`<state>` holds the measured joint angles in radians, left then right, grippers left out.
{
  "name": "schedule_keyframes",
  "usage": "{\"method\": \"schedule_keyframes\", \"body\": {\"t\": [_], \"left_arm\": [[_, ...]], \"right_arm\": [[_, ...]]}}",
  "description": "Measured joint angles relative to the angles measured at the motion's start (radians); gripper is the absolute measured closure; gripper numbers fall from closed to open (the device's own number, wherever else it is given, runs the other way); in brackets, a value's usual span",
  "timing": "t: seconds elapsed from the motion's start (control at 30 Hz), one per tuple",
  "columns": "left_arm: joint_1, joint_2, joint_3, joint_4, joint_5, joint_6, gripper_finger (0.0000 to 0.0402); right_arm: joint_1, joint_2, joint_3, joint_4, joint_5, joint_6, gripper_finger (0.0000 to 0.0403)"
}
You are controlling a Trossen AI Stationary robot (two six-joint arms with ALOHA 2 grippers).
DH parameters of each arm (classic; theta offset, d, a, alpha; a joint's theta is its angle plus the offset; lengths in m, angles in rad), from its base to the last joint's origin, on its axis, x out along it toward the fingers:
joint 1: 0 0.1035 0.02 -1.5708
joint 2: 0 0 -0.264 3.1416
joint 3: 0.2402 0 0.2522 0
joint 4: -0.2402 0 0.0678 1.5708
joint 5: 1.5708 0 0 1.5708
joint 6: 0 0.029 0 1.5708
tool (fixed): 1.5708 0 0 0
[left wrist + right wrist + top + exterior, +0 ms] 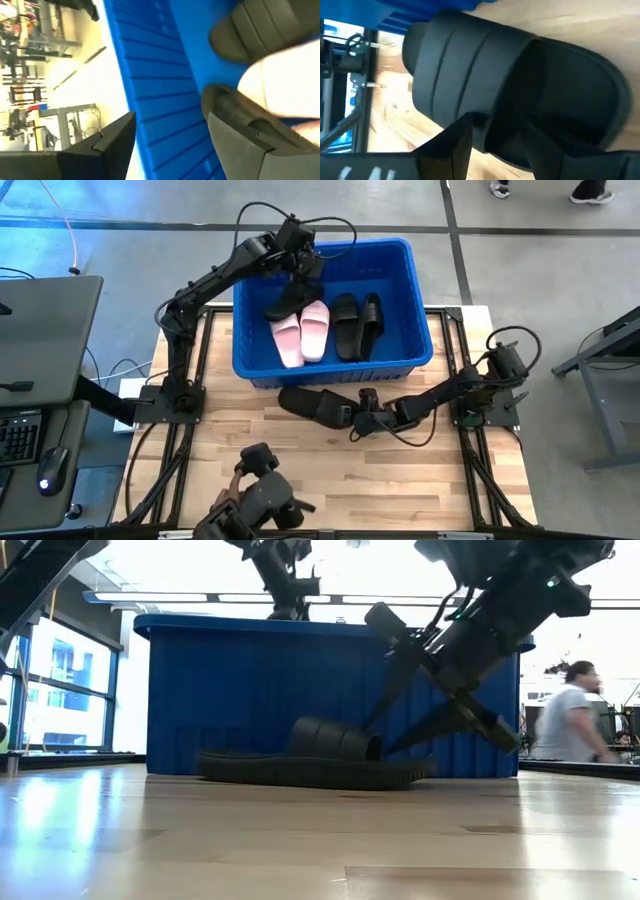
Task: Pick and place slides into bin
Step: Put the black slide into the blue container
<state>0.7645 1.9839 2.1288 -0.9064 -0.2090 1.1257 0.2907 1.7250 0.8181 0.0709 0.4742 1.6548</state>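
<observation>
The blue bin stands at the table's far middle. In it lie two pink slides, two black slides, and another black slide slanted against the left pink one. My left gripper hangs open over the bin's left part, just above that slanted slide. A last black slide lies flat on the table in front of the bin. My right gripper is open at its right end, with a finger on either side of the sole's edge beside the strap.
The bin's near wall rises right behind the slide on the table. A third arm's gripper sits at the table's near edge. A desk with a keyboard stands to the left. A person is beyond the table.
</observation>
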Motion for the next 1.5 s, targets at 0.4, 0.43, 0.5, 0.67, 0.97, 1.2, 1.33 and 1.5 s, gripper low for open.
{"method": "schedule_keyframes", "body": {"t": [0.4, 0.43, 0.5, 0.67, 0.97, 1.2, 1.33, 1.5], "left_arm": [[-0.092, -0.003, 0.229, -0.182, -0.099, -0.008, 0.0192], [-0.099, -0.012, 0.224, -0.181, -0.115, -0.006, 0.0194], [-0.107, -0.023, 0.221, -0.191, -0.144, -0.001, 0.0198], [-0.126, -0.055, 0.221, -0.248, -0.215, -0.009, 0.0209], [-0.166, -0.136, 0.221, -0.282, -0.252, -0.032, 0.0231], [-0.212, -0.237, 0.221, -0.271, -0.259, -0.033, 0.0244], [-0.247, -0.300, 0.221, -0.272, -0.260, -0.033, 0.0247], [-0.305, -0.382, 0.221, -0.261, -0.276, -0.035, 0.0249]], "right_arm": [[-0.067, 0.129, 0.000, 0.302, -0.063, -0.145, 0.0251], [-0.067, 0.136, 0.000, 0.314, -0.062, -0.146, 0.0256], [-0.067, 0.140, 0.000, 0.327, -0.055, -0.157, 0.0274], [-0.055, 0.136, 0.000, 0.410, -0.058, -0.230, 0.0371], [0.037, 0.137, -0.002, 0.911, -0.148, -0.347, 0.0398], [0.031, 0.136, -0.002, 1.369, -0.151, -0.557, 0.0401], [-0.031, 0.101, 0.003, 1.486, -0.134, -0.638, 0.0401], [-0.136, -0.007, 0.079, 1.444, -0.284, -0.792, 0.0402]]}}
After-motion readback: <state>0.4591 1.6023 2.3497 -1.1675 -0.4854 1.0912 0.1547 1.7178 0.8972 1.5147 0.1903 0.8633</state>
